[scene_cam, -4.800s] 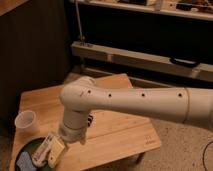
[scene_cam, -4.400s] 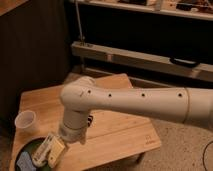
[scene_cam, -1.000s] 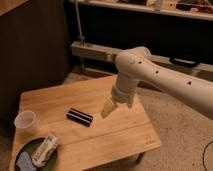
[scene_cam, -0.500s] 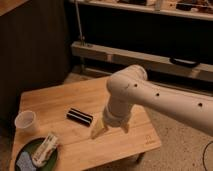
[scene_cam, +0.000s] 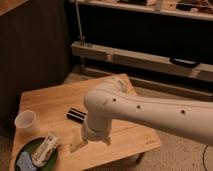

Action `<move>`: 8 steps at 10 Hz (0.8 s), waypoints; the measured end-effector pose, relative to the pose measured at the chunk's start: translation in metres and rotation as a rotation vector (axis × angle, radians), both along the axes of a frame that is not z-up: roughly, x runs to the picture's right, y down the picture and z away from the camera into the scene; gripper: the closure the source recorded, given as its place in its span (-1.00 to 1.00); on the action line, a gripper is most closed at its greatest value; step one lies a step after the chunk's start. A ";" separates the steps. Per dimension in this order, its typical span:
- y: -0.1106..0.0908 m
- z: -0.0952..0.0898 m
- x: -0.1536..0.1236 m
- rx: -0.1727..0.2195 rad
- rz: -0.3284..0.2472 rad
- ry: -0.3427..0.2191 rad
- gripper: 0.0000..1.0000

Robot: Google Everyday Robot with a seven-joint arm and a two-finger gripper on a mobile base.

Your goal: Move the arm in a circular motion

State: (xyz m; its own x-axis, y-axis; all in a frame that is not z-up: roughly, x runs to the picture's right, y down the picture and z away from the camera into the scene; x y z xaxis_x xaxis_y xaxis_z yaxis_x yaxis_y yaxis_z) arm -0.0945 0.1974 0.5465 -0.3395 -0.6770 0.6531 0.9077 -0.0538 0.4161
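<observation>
- Well, over on the left the white cup (scene_cam: pixel 26 121) and the green plate (scene_cam: pixel 31 148) with its wrapped snack (scene_cam: pixel 45 149) sit on the counter (scene_cam: pixel 47 97) exactly as before.
- Beside them, the dark bar (scene_cam: pixel 76 115) has not budged either.
- Next, the pincer (scene_cam: pixel 91 144) has swept leftward and forward, and now hangs over bare wood near the front edge. It seems to touch and carry nothing. It is wide open.
- Reaching in from the right, the arm (scene_cam: pixel 150 112) has curved round, so I'd judge the circle is well under way.
</observation>
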 end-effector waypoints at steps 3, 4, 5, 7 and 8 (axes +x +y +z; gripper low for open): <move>-0.024 0.014 -0.069 0.019 -0.095 -0.088 -0.60; -0.031 0.019 -0.088 0.022 -0.124 -0.111 -0.60; -0.042 0.028 -0.104 0.027 -0.158 -0.139 -0.60; -0.062 0.046 -0.110 0.028 -0.174 -0.149 -0.60; -0.078 0.063 -0.102 0.027 -0.173 -0.144 -0.60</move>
State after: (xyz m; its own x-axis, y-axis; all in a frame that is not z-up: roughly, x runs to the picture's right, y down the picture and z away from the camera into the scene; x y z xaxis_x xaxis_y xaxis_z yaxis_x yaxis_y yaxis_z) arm -0.1964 0.1191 0.6099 -0.5408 -0.6172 0.5715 0.8151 -0.2166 0.5373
